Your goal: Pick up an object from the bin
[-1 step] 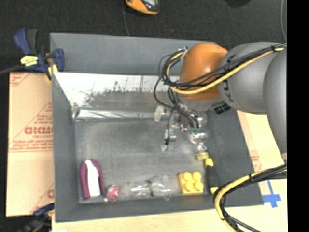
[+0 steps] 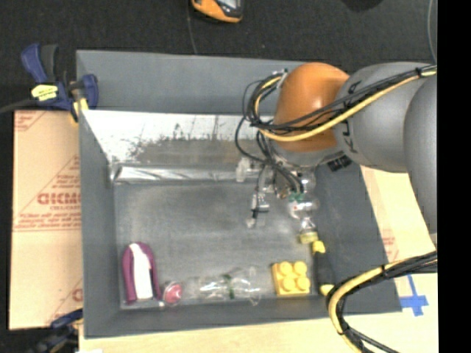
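While the arm comes in from the right with its orange cover [image 2: 309,101] sitting above the back half of the bin [image 2: 184,197], the gripper [image 2: 257,206] hangs up and to the left of the yellow studded block [image 2: 291,277], over a bare patch of grey floor. Honestly I can't tell if the claw is apart or together, since it's just a dark tangle of metal and cables from this angle, and I don't see anything in it. Closest stuff to it: a small clear piece [image 2: 302,209] straight above the block and just to the gripper's right, and a small yellow piece [image 2: 314,244] just above the block's right corner. Except for a black tool with yellow ends just to the right of the block, everything else is lined up along the front wall to the left of the block: a crumpled clear wrapper [image 2: 221,287] right beside it, then a little pink round thing [image 2: 172,293], then a purple and white bottle [image 2: 138,273] way over in the far left corner. So nothing's picked up yet as far as I can see.
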Controlling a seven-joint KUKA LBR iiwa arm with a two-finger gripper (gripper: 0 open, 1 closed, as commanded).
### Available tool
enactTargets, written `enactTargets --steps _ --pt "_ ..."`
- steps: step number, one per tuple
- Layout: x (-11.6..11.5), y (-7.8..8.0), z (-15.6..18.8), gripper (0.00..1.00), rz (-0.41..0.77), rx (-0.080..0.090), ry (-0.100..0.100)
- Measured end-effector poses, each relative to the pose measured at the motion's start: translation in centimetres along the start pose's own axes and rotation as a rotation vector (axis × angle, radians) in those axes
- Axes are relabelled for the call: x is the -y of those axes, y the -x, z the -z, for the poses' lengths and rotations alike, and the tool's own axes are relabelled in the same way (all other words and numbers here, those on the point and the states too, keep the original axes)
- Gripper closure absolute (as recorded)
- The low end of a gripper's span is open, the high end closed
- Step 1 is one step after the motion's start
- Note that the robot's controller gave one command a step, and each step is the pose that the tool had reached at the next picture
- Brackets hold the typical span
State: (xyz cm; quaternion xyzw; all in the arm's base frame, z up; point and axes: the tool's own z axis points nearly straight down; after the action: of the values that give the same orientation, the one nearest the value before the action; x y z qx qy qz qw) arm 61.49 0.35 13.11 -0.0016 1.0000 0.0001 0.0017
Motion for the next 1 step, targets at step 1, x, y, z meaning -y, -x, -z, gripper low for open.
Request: enactTargets --steps 1 --pt "-0.78 -7.84 -3.62 0.00 0.148 -0.001 0.000"
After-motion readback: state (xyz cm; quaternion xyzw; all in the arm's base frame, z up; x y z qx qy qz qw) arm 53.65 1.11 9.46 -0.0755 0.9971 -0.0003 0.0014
